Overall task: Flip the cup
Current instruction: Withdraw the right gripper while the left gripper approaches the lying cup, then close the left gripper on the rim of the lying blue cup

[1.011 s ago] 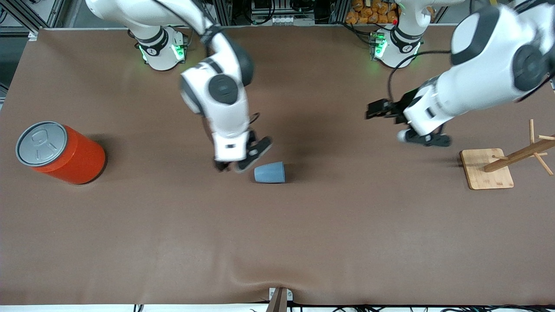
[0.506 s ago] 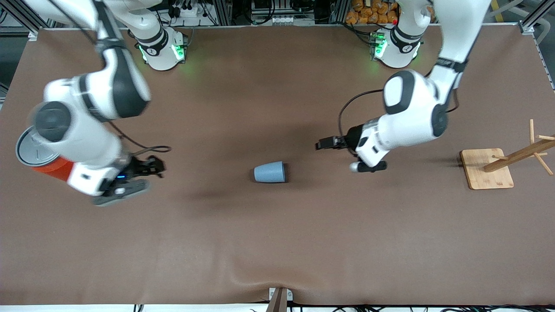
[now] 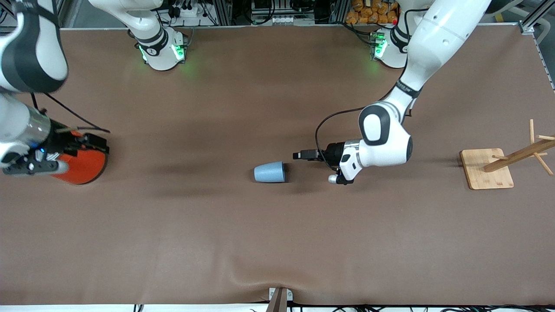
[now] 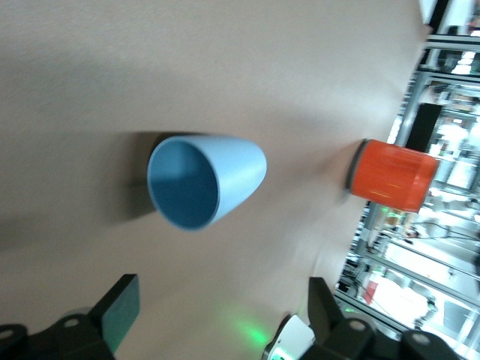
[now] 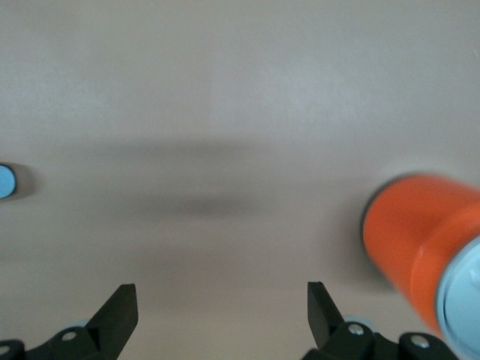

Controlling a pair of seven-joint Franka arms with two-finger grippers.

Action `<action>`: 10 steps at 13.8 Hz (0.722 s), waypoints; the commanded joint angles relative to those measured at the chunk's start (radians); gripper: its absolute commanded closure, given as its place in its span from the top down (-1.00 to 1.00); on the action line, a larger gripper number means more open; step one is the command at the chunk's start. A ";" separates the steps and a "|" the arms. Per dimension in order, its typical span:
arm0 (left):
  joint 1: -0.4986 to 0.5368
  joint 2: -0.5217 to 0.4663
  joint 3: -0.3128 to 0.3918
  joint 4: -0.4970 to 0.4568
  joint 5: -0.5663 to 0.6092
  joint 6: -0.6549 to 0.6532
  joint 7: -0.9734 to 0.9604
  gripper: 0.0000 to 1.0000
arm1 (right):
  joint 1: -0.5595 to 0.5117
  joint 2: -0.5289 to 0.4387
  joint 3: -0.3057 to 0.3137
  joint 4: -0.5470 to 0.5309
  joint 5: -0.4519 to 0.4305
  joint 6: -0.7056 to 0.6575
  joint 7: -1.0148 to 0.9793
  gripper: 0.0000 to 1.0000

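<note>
The light-blue cup [image 3: 269, 172] lies on its side in the middle of the brown table, its mouth turned toward the left arm's end. My left gripper [image 3: 334, 172] is well above the table beside the cup's mouth, a short gap away, open and empty. In the left wrist view the cup [image 4: 206, 180] shows its dark blue inside, ahead of the open left gripper [image 4: 221, 291]. My right gripper [image 3: 27, 164] is open and empty over the orange can [image 3: 82, 167]. In the right wrist view the right gripper [image 5: 221, 296] is open and the cup [image 5: 5, 181] shows small at the edge.
The orange can with a grey lid stands at the right arm's end of the table; it also shows in the left wrist view [image 4: 394, 174] and the right wrist view [image 5: 416, 236]. A wooden peg rack [image 3: 488, 169] stands at the left arm's end.
My right arm swung away from the cup to over the orange can. My left arm moved in toward the cup's mouth. The cup has not moved.
</note>
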 commanded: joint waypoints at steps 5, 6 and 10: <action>-0.050 0.135 0.001 0.113 -0.103 0.021 0.097 0.73 | -0.013 -0.107 -0.013 0.048 -0.036 -0.179 0.056 1.00; -0.053 0.149 0.001 0.125 -0.104 0.025 0.098 0.72 | -0.006 -0.103 -0.010 0.088 -0.079 -0.213 0.056 1.00; -0.080 0.166 0.005 0.141 -0.106 0.048 0.098 0.65 | -0.013 -0.097 -0.010 0.122 -0.095 -0.226 0.052 1.00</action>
